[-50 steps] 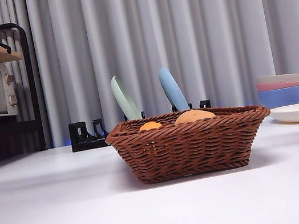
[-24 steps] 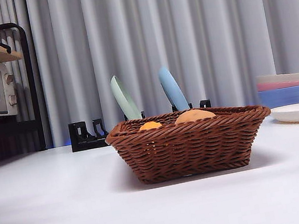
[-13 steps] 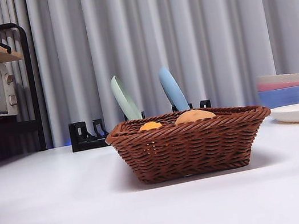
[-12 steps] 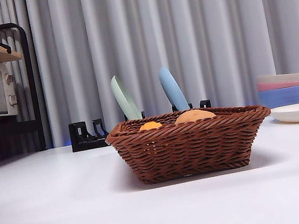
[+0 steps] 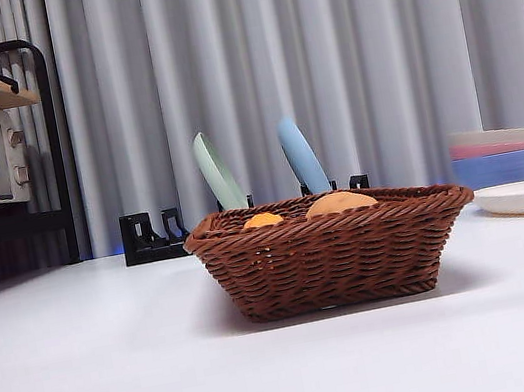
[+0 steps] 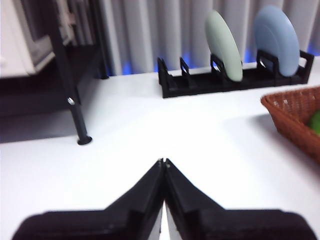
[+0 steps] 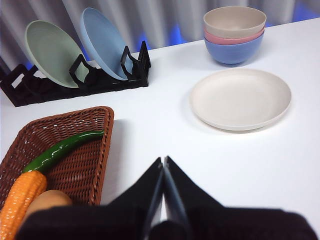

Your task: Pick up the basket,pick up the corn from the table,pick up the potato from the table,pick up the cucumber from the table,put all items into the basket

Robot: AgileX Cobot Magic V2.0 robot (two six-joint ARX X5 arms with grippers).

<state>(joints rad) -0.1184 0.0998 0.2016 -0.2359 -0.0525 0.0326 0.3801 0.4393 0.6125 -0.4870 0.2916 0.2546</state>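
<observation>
front of basket (image 5: 335, 262): bare table (image 5: 103, 386) — open | behind: plate rack (image 5: 153, 238) — blocks

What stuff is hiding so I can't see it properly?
- Front view: the dark-green curved cucumber is hidden by the brown woven wicker basket wall; only the tops of the orange bumpy corn cob and tan smooth potato show.
- Right wrist view: corn and potato are cut off by the picture edge.
- Left wrist view: only the basket's corner shows, blurred.

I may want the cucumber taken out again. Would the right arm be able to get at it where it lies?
Probably yes. The cucumber lies on top in the open basket, nothing covering it, close to the right hand, whose jaws are shut and would have to open first.
</observation>
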